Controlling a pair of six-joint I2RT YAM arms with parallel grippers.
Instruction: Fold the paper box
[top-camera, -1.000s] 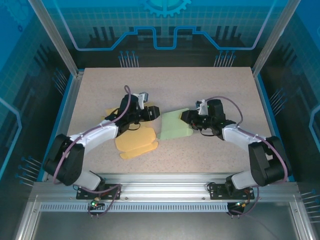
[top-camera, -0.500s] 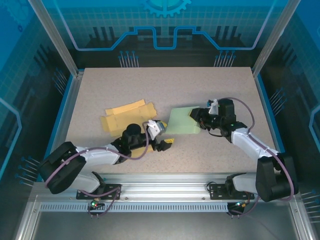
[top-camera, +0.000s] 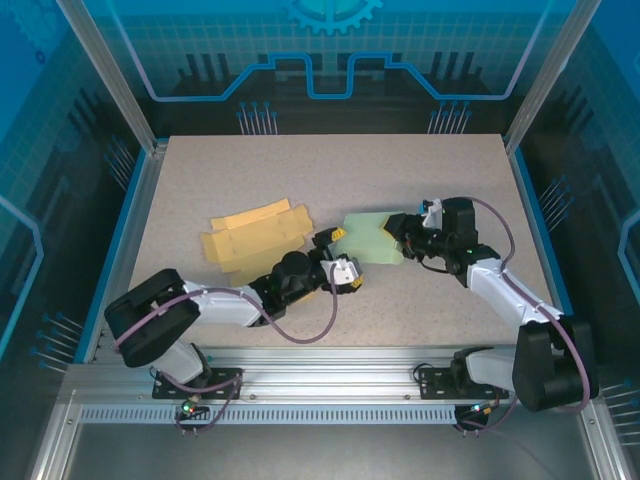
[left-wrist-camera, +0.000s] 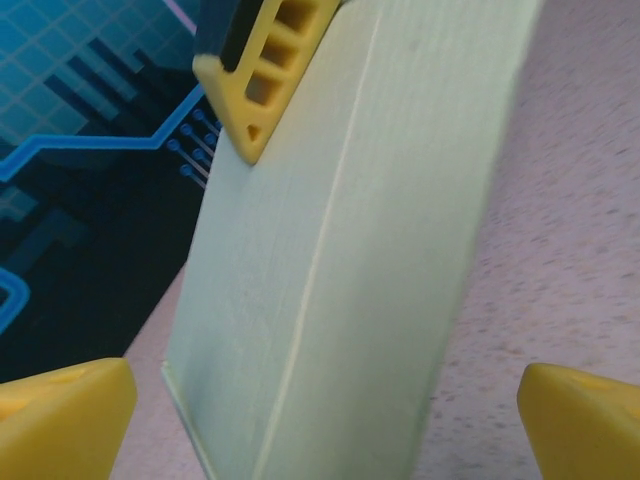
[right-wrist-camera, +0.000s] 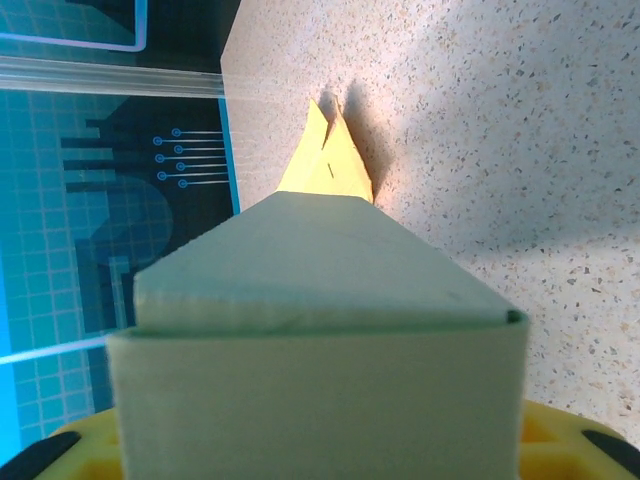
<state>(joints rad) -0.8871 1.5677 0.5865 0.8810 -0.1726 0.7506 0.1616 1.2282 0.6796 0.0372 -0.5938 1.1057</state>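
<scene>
Two yellow fingertips (left-wrist-camera: 62, 408) of the left gripper (top-camera: 346, 260) stand wide apart nearest the arm bases and hold nothing. The near end of the pale green paper box (top-camera: 372, 240) lies between them and, as far as the left wrist view shows, touches neither. The risk, I judge, is that these fingers close across the card away from its crease and crush or skew it. They could also nudge it so that it pivots or slips out of the other arm's pinch (thin card gives little resistance).

The box is held above the table (top-camera: 300, 165), a little right of centre. It looks partly formed: a flattened sleeve with one long crease down its upper face and a squared end toward the right wrist camera. At its far right end the right gripper (top-camera: 403, 228) is closed on the card, one yellow finger lying on the top face. Off to the left, a flat yellow sheet (top-camera: 252, 235) lies apart from the green box.
</scene>
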